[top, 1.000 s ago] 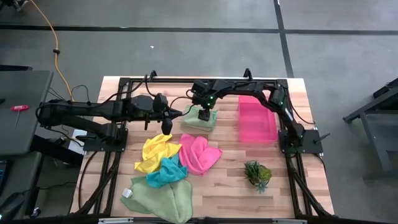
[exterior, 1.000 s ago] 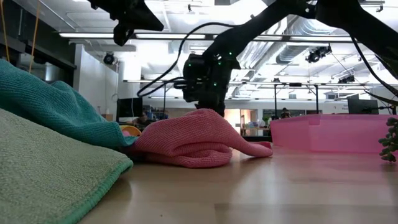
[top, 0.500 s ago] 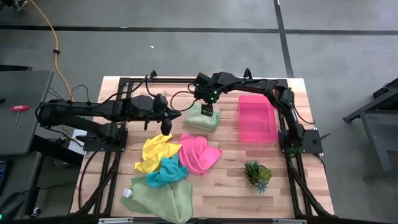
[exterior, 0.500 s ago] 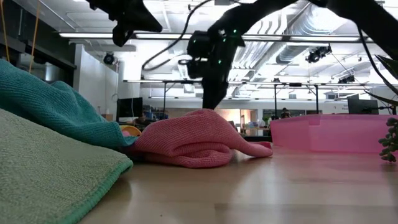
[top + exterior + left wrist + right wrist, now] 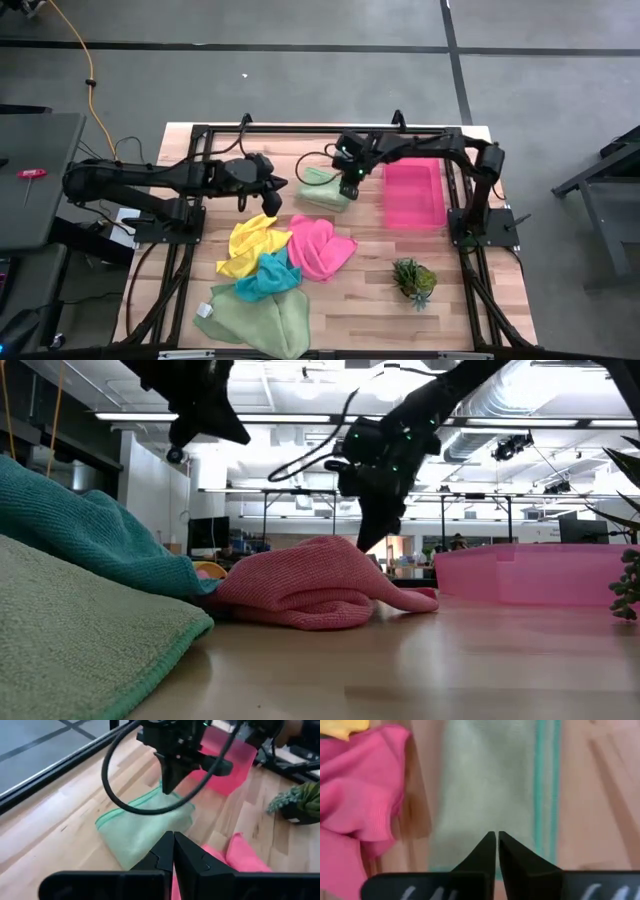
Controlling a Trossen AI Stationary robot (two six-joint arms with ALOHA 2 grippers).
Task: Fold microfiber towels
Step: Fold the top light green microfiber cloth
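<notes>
A folded pale green towel lies flat at the far middle of the table. My right gripper hangs shut just over its right side, fingers slanting down; no touch shows. My left gripper is shut in the air to the left of that towel, with nothing in it. Nearer the front lie a crumpled yellow towel, a hot pink one, a teal one and a second pale green one, overlapping one another.
A pink plastic tray stands right of the folded towel, close to my right gripper. A small spiky plant sits at the front right. Bare wood shows between the pink towel and the plant. A black frame borders the table.
My right gripper has risen off the folded pale green towel and swung from its middle toward the table's right edge, over its right side, closing its fingers on the way. The towel stays flat where it was. My left gripper has tipped a little further downward.
</notes>
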